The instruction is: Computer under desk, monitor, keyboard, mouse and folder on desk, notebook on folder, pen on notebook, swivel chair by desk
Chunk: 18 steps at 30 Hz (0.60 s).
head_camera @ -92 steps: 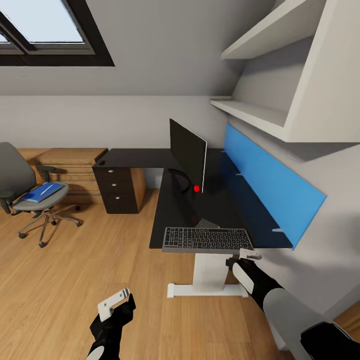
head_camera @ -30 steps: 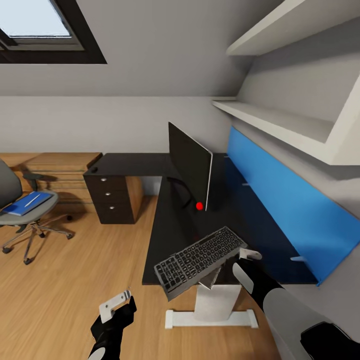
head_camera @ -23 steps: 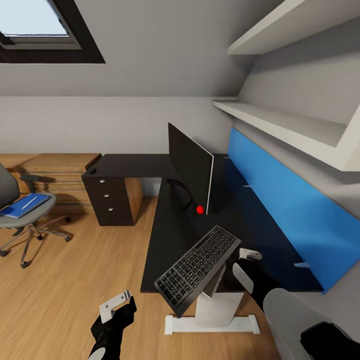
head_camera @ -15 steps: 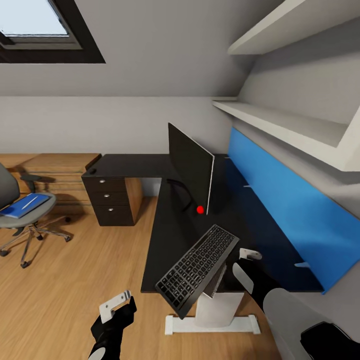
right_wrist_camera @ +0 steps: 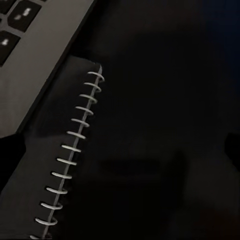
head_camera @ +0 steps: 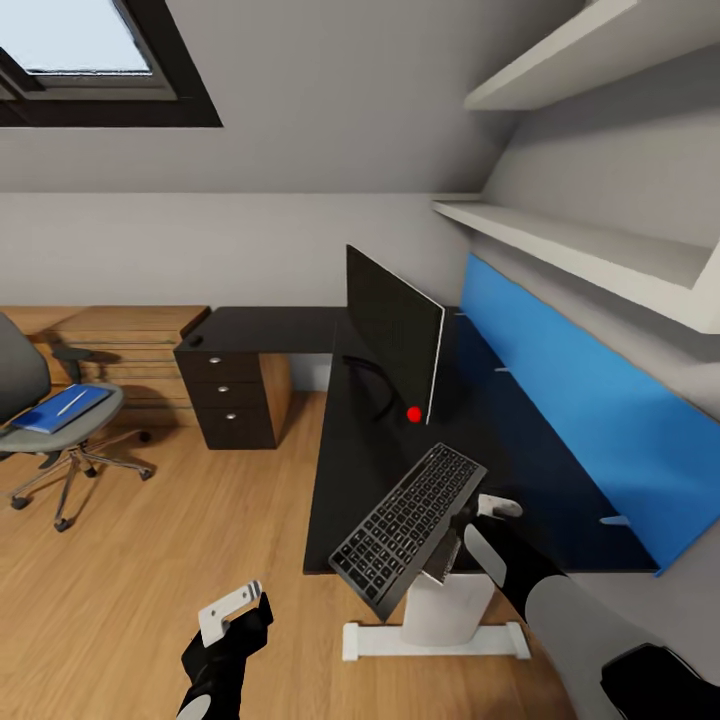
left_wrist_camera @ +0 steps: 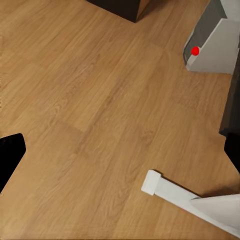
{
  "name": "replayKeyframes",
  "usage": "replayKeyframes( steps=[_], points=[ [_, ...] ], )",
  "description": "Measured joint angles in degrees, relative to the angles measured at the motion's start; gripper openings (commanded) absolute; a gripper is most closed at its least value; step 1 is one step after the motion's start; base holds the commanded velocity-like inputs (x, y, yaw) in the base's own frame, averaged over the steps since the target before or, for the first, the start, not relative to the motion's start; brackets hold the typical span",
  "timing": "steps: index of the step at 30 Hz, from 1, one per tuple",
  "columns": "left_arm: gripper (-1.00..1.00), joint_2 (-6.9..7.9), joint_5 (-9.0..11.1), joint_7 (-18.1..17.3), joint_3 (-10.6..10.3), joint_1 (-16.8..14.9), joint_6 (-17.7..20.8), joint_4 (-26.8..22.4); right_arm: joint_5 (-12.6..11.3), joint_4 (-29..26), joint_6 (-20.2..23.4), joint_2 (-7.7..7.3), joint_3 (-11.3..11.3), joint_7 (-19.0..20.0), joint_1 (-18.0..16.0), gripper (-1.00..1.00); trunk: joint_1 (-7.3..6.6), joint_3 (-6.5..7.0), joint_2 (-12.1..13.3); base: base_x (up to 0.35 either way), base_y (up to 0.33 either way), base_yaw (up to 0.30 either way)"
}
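The right gripper, lower centre, is open beside the keyboard, which lies askew over the tabletop edge.

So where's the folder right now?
In the head view, the blue folder lies on the chair seat at far left, apart from the desk.

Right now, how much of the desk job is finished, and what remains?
Done: the monitor stands on the desk, and the computer sits on the floor by the desk's foot. Under way: the keyboard lies tilted over the desk's front edge, by the right gripper. Left: the folder with the pen lies on the swivel chair, away from the desk.
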Motion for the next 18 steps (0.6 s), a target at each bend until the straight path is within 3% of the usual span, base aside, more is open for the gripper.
replayKeyframes(
  steps=[12, 18],
  points=[
    [1.00, 0.00, -0.1, -0.1, 0.0, 0.0, -0.1, 0.2, 0.0, -2.5, -0.3, 0.01, 0.2, 0.2, 0.0, 1.00, -0.01, 0.00, 0.0, 0.033, 0.155, 0.000],
    [1.00, 0.00, -0.1, -0.1, 0.0, 0.0, -0.1, 0.8, 0.0, -2.5, -0.3, 0.00, 0.2, 0.2, 0.0, 1.00, 0.00, 0.00, 0.0, 0.020, 0.039, 0.000]
  ],
)
